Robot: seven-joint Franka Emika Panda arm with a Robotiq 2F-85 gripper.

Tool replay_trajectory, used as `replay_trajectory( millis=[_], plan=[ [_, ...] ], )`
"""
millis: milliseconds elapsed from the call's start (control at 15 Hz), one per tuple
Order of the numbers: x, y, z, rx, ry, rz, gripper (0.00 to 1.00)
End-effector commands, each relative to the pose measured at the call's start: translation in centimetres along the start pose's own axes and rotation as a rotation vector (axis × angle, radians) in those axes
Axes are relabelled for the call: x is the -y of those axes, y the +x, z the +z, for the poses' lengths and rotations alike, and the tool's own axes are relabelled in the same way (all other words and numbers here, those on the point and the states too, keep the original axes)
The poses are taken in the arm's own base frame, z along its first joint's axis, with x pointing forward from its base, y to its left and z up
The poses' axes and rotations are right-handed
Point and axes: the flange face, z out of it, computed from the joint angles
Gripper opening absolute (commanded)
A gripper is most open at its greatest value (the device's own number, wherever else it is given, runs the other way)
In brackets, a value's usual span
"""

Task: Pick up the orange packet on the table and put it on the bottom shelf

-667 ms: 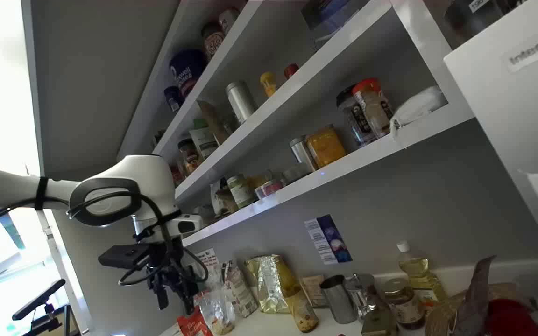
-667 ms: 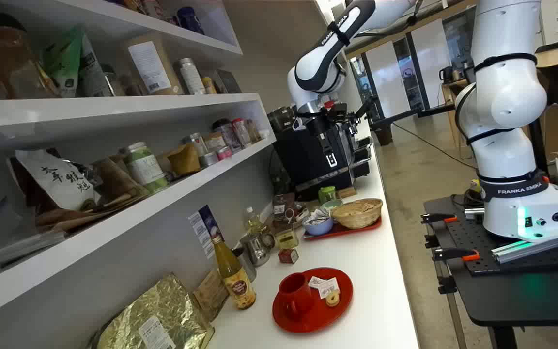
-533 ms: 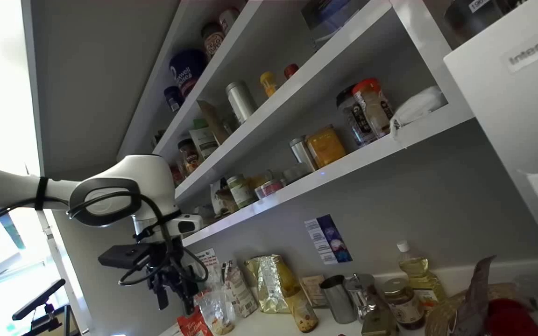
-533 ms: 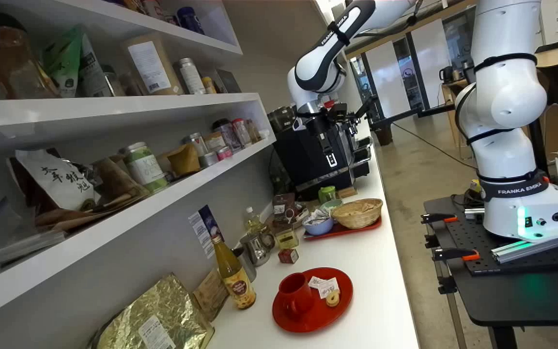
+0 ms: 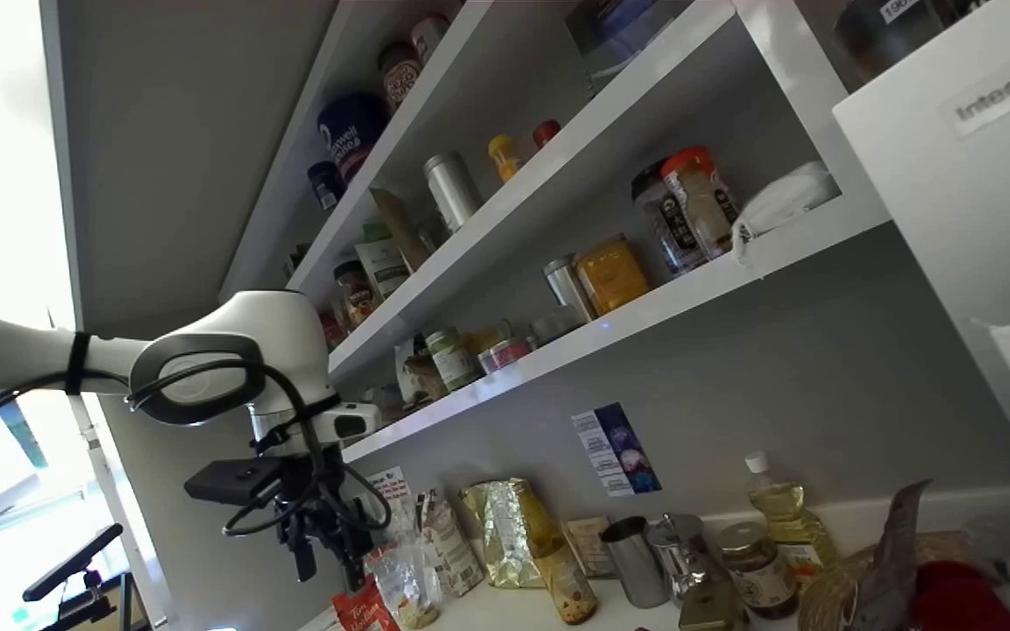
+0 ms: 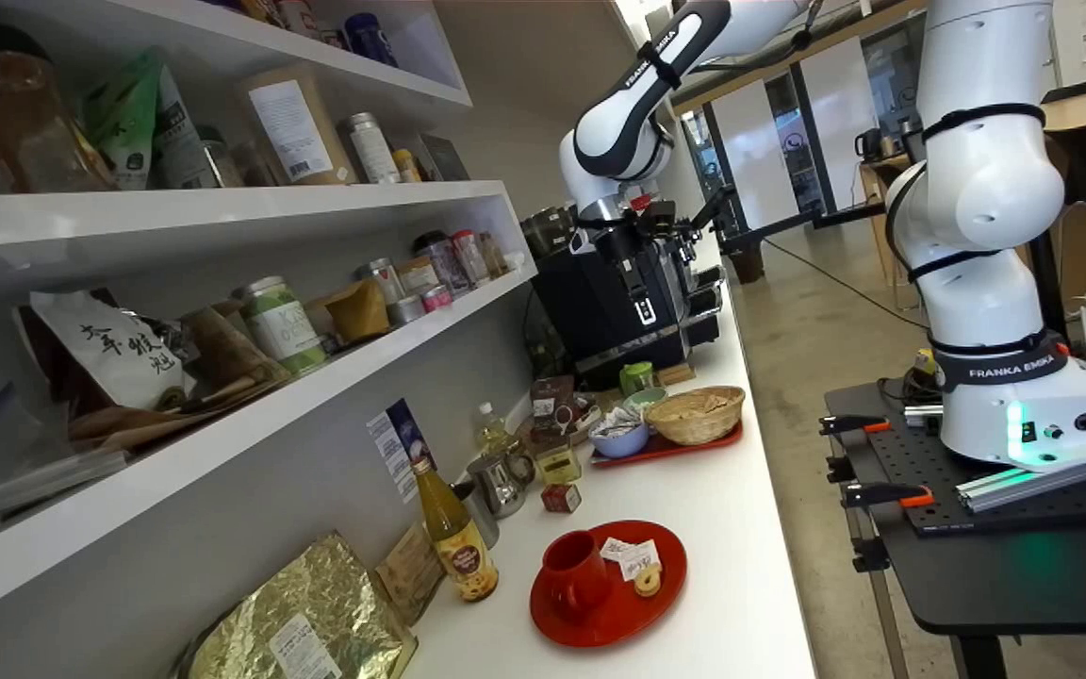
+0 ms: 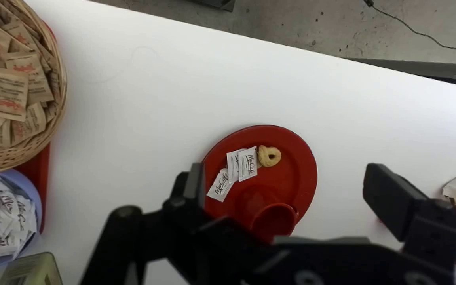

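Note:
The orange packet (image 5: 365,606) stands on the pale table (image 5: 505,611) at the bottom left of an exterior view, its lower part cut off by the frame. I cannot make it out surely in the wrist view. My gripper (image 5: 330,574) hangs just above and left of it in that view, and also shows in an exterior view (image 6: 640,292). In the wrist view my gripper (image 7: 285,184) is open, fingers wide apart and nothing between them, high over the table (image 7: 152,99). The bottom shelf (image 5: 610,326) runs above the table, also in an exterior view (image 6: 222,429).
A clear bag (image 5: 408,587), a gold bag (image 5: 505,535) and a bottle (image 5: 566,583) stand along the wall. A red plate (image 7: 299,166) with a red mug (image 7: 273,219) lies below my gripper. Jars and packets, including a green jar (image 5: 452,359), fill parts of the shelf.

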Motion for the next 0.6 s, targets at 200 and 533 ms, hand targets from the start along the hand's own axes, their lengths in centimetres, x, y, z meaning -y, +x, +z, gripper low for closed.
replay_trajectory(
  millis=[200, 533],
  plan=[
    [0.3, 0.8, 0.5, -0.002, -0.012, 0.001, 1.0],
    [5.0, 4.9, 6.2, 0.052, -0.026, -0.089, 1.0]
  ],
)
